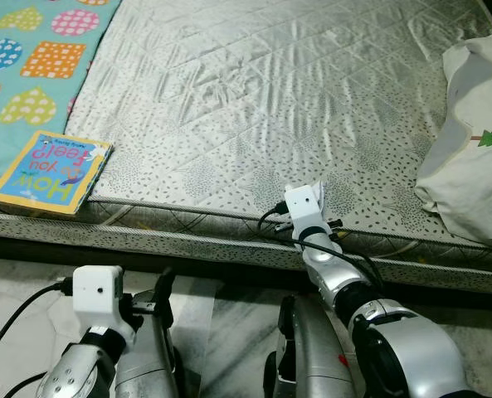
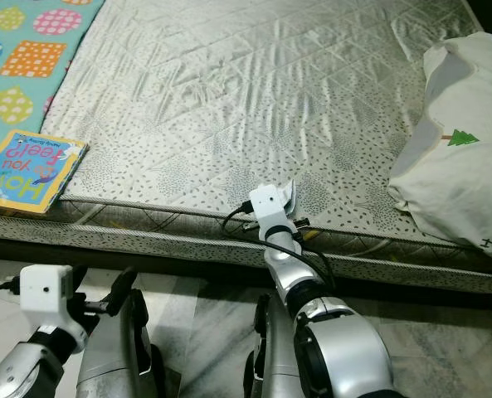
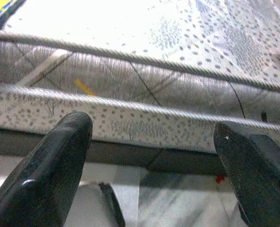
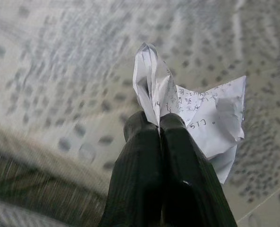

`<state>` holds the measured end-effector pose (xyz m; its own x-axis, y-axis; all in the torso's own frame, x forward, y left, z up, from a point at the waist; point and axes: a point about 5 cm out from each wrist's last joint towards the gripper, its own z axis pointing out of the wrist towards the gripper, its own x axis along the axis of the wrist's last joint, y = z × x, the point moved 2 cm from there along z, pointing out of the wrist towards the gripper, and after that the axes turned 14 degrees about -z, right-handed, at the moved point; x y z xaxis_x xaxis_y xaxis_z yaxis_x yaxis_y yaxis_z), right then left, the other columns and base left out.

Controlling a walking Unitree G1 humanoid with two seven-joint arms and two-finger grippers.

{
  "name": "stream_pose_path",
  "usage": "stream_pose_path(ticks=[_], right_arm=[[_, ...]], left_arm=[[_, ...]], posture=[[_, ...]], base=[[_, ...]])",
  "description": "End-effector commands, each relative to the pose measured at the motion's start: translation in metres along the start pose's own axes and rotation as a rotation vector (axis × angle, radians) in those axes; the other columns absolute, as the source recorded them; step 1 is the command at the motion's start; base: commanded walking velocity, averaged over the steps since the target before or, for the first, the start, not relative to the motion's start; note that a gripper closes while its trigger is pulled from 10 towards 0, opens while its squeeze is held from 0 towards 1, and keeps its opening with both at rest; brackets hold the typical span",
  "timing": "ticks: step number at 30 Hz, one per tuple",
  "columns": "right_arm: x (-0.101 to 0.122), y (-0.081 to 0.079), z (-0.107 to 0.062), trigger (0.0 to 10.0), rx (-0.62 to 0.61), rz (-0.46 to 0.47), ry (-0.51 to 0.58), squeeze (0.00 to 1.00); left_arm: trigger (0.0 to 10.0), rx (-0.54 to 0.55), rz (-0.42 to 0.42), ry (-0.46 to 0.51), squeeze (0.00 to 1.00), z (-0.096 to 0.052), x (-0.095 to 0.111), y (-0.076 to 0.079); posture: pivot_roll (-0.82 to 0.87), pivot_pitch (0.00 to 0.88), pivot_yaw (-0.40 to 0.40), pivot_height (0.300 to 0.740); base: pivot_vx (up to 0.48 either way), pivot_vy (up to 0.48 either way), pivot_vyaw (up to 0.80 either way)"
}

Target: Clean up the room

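Reaching out over the near edge of a bare quilted mattress (image 1: 254,108), the robot's right gripper (image 4: 158,124) has its two black fingers pressed tightly together on a crumpled sheet of white paper (image 4: 201,116), which bears handwritten marks and sticks up and out to one side from between the fingertips. In the head views a corner of that paper (image 1: 320,192) shows just beyond the white camera block on the right wrist, above the mattress surface near its piped border. The left gripper (image 3: 154,142) is held in the air, well above the marble-patterned floor (image 1: 237,319) in front of the mattress side, its two fingers (image 3: 59,156) spread wide apart with nothing between them; the wrist view looks past them at the grey side panel and corded seams of the mattress. One children's picture book (image 1: 53,172), its cover reading "How do you feel?", lies flat at the left corner of the mattress, resting on the edge of one teal play mat (image 1: 30,66) printed with coloured hearts and squares. One white pillow (image 1: 470,141) with a small green tree motif lies at the right edge of the mattress, well apart from the gripper and paper. Counted in all: one sheet of paper, one book, one mat, one pillow, two grippers.
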<state>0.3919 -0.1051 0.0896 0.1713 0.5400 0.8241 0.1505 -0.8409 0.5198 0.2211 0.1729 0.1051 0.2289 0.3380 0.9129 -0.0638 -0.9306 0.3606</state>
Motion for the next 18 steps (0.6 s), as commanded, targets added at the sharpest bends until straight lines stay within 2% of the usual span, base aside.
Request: stream_pose_path(ticks=[1,5,8,9,12,13,16,17,18], right_arm=[[-0.004,0.005,0.001,0.0,0.003,0.034,-0.03,0.0],[0.004,0.012,0.005,0.0,0.029,0.047,-0.004,0.0],[0.016,0.016,0.007,0.0,0.054,0.036,0.036,0.0],[0.026,0.018,0.009,0.0,0.066,0.033,0.065,0.0],[0.041,0.019,0.011,0.0,0.095,0.041,0.12,0.0],[0.053,0.016,0.01,0.0,0.139,0.038,0.181,0.0],[0.061,0.014,0.01,0.0,0.177,0.047,0.22,0.0],[0.065,0.013,0.009,4.4,0.208,0.071,0.256,0.0],[0.066,0.014,0.008,4.4,0.221,0.085,0.271,0.0]], left_arm=[[10.0,0.019,0.002,0.001,0.0,0.001,-0.002,-0.004],[10.0,0.0,0.009,0.04,0.0,0.018,0.006,-0.003],[10.0,0.012,0.024,0.08,0.0,0.029,0.014,-0.009],[10.0,0.025,0.036,0.106,0.0,0.037,0.02,-0.014],[10.0,0.037,0.054,0.138,0.0,0.043,0.026,-0.019],[10.0,0.054,0.054,0.153,0.0,0.049,0.028,-0.023],[10.0,0.07,0.039,0.159,0.0,0.055,0.027,-0.026],[10.0,0.078,0.045,0.151,0.0,0.061,0.022,-0.025],[10.0,0.079,0.05,0.146,0.0,0.065,0.02,-0.024]], posture=[[0.17,0.133,-0.106,0.564],[0.17,0.08,-0.112,0.564],[0.15,0.029,-0.114,0.564],[0.14,0.006,-0.111,0.564],[0.13,0.0,-0.105,0.564],[0.1,0.0,-0.089,0.564],[0.08,0.0,-0.076,0.564],[0.02,0.0,-0.057,0.564],[0.02,0.0,-0.057,0.564]], base=[[0.0,0.0,0.0],[0.0,0.0,0.0],[0.0,0.0,0.0],[0.0,0.0,0.0],[0.0,0.0,0.0],[0.0,0.0,0.0],[0.0,0.0,0.0],[0.0,0.0,0.0],[0.0,0.0,0.0]])
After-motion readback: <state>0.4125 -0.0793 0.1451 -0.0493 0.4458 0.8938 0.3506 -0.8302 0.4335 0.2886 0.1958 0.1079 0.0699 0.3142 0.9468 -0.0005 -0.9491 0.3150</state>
